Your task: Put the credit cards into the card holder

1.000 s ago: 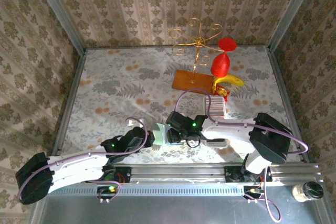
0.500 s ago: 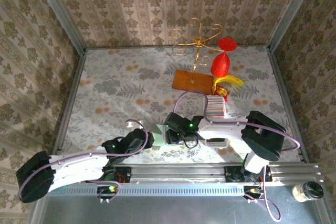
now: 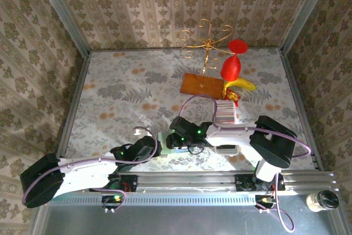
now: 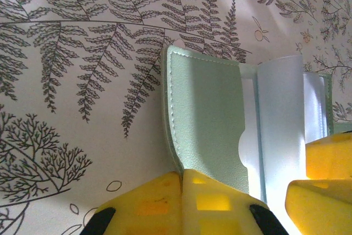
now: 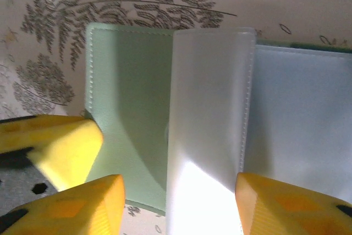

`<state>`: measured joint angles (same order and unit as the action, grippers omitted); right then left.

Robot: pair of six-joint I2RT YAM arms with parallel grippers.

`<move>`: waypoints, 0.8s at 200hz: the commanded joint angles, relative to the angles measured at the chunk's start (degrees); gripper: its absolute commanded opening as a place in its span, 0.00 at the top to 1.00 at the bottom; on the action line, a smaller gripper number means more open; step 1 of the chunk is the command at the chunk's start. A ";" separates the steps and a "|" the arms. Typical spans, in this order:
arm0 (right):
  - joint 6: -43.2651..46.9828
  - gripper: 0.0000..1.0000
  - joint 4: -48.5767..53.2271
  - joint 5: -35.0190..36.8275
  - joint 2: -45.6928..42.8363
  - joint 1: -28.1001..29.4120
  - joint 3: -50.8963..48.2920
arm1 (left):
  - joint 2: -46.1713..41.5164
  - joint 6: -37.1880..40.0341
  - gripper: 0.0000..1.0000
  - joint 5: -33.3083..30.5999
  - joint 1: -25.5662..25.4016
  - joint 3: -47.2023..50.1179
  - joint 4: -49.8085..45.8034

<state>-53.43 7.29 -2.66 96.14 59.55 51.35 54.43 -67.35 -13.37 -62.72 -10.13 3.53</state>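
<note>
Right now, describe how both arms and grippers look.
The left arm and right arm are white tubes with bulky black joints, looping lilac cables and green lights. The left gripper and right gripper have blocky yellow fingers with square recesses.

Looks like a robot test booth: beige damask wallpaper panels [image 3: 137, 9] framed by grey metal corner posts [image 3: 60, 12], pale fern-printed tabletop [image 3: 121, 92], silver aluminium mounting rail [image 3: 187, 180] along the near edge.

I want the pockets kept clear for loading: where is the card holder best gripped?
On the card holder, the green outer flap's thin free edge, from the left: it lies open and flat, clear of the pockets. The left pincer is shut there.
</note>
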 commanded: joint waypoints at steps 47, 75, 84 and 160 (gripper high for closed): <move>-7.47 0.44 -13.40 -5.80 0.62 0.13 -3.51 | 0.50 -1.20 1.00 -0.13 -0.74 1.78 1.43; -10.68 0.45 -19.58 -6.33 0.33 -0.13 -6.01 | 0.50 -1.12 1.00 -0.13 -0.76 1.78 1.40; -11.21 0.45 -20.12 -6.14 0.08 -0.22 -6.18 | 0.58 -1.20 1.00 -0.24 -0.74 1.87 1.43; -15.44 0.46 -33.18 -8.24 0.25 -0.40 -8.82 | 5.36 -1.59 1.00 -0.08 -0.74 2.13 4.62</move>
<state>-66.32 -17.63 -8.69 96.18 59.31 43.31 58.00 -67.99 -13.39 -62.98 -9.02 8.84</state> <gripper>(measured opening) 0.541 0.049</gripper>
